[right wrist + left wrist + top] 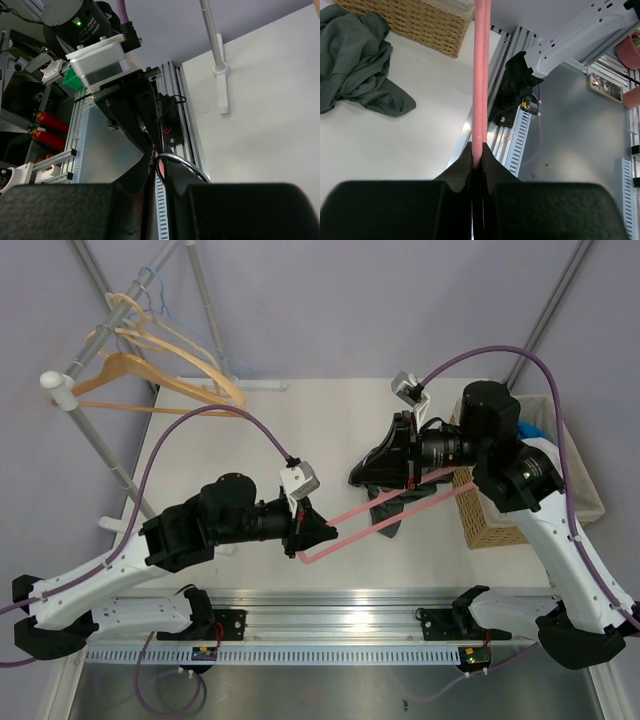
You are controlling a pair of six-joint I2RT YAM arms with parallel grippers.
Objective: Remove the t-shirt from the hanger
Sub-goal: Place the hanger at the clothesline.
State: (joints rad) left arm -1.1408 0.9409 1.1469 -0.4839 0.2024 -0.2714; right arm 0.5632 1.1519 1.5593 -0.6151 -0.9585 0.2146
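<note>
A pink hanger [340, 542] is held in the air between both grippers. My left gripper [305, 538] is shut on its near corner; the pink bars run up from the jaws in the left wrist view [480, 75]. My right gripper [380, 465] is shut on the hanger at its metal hook [186, 168]. The dark green t-shirt [392, 515] lies crumpled on the white table under the hanger, apart from it. It also shows in the left wrist view [355, 65], next to the basket.
A wicker basket [495, 515] stands at the right, also in the left wrist view [420, 25]. A rack with several wooden hangers [170, 370] stands at the back left. The aluminium rail [330, 620] runs along the table's near edge.
</note>
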